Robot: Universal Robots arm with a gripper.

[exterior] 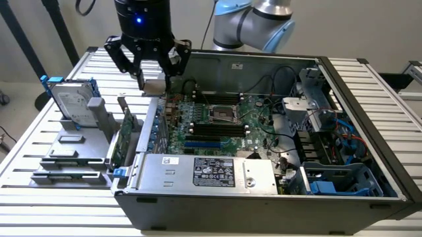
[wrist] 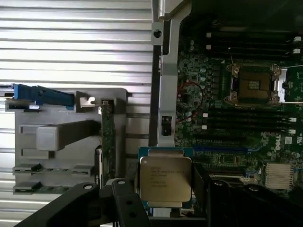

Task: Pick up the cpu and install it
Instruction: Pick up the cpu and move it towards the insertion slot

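One claw (exterior: 153, 81) pinches cpu (exterior: 153, 88) by opposite edges, above case wall (wrist: 166, 85) at exterior view's left; bare socket (exterior: 223, 114) well apart.

Exterior view: open computer case (exterior: 264, 212) on a slatted table (exterior: 39, 197). Inside, motherboard (exterior: 254, 111) with CPU socket (exterior: 223, 114) near centre. From the socket: power supply (exterior: 211, 172) at 6 o'clock; cpu (exterior: 153, 89), held in the gripper (exterior: 154, 81), at 10 o'clock above the case edge; parts holder (exterior: 72, 158) bearing a hard drive (exterior: 71, 104) at 9 o'clock, outside the case.

Lettering on the cpu (wrist: 165, 178) — too small, illegible
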